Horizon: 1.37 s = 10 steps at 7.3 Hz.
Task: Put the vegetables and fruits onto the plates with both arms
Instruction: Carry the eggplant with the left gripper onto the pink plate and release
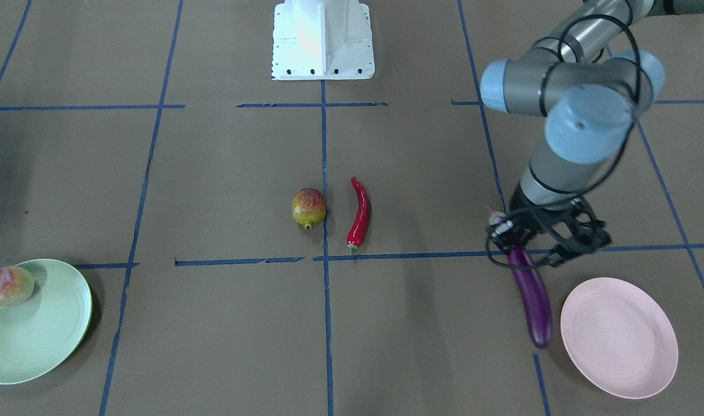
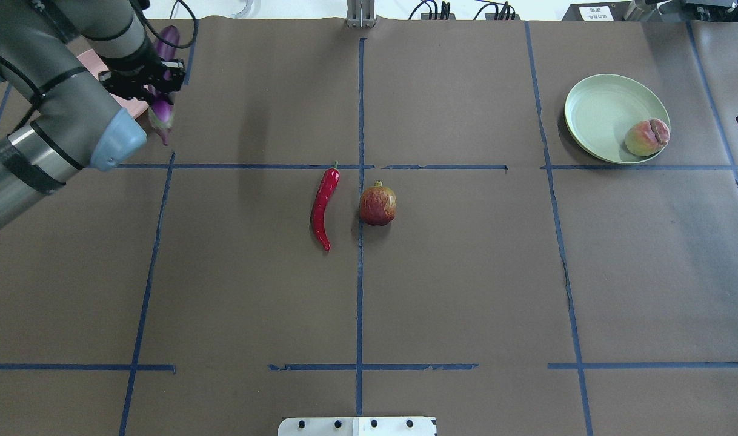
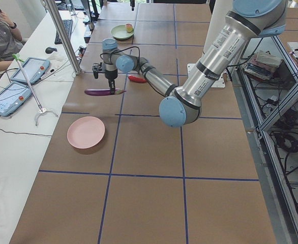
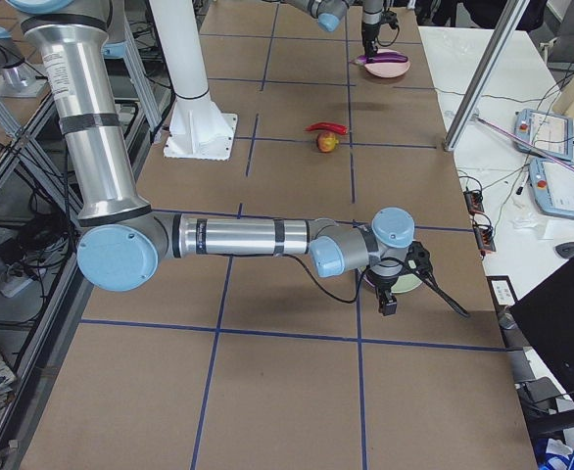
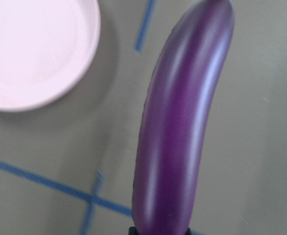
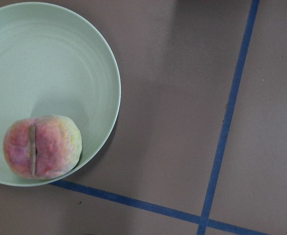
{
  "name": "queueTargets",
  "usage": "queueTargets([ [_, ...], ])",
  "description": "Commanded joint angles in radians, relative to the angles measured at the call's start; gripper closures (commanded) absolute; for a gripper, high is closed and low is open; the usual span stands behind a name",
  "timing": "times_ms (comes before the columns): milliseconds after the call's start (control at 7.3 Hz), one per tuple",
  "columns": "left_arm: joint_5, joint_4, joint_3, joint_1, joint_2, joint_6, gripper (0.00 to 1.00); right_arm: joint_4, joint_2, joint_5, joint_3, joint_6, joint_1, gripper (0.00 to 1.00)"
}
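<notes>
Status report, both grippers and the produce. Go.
Left gripper shut on eggplant, aloft beside pink plate. Right gripper near green plate, state unclear. Peach on green plate; chili and pomegranate on table. Nothing between eggplant and pink plate.

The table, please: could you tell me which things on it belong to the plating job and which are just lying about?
Job in hand: eggplant, held in the left gripper; chili pepper; pomegranate-like fruit; peach, on the green plate; pink plate.

Lying about: white base block; teach pendant and keyboard, on the side bench.
</notes>
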Motion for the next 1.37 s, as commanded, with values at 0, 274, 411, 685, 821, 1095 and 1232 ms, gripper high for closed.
queueTargets([
  [0, 0.0, -0.261, 0.336, -0.074, -0.012, 0.149, 0.98, -0.001, 0.0, 0.0, 0.004, 0.002, -0.003, 0.0],
  [274, 0.004, -0.341, 0.466, -0.078, -0.034, 0.183, 0.92, 0.0, 0.002, 0.0, 0.005, 0.002, -0.003, 0.0],
  [411, 0.003, -0.339, 0.467, -0.1, -0.037, 0.253, 0.34, 0.0, 0.002, 0.0, 0.005, 0.002, -0.003, 0.0],
  [685, -0.151, -0.329, 0.456, -0.184, -0.032, 0.361, 0.0, -0.002, 0.005, 0.0, 0.026, 0.043, -0.024, 0.0],
  [821, -0.187, -0.329, 0.422, -0.225, -0.004, 0.43, 0.0, -0.002, 0.005, 0.0, 0.075, 0.13, -0.059, 0.0],
  [1095, -0.203, -0.327, 0.222, -0.233, 0.123, 0.449, 0.0, -0.002, 0.007, -0.001, 0.205, 0.345, -0.184, 0.0],
  [1232, -0.235, -0.327, 0.118, -0.232, 0.2, 0.449, 0.0, -0.002, 0.017, -0.001, 0.259, 0.449, -0.26, 0.0],
])
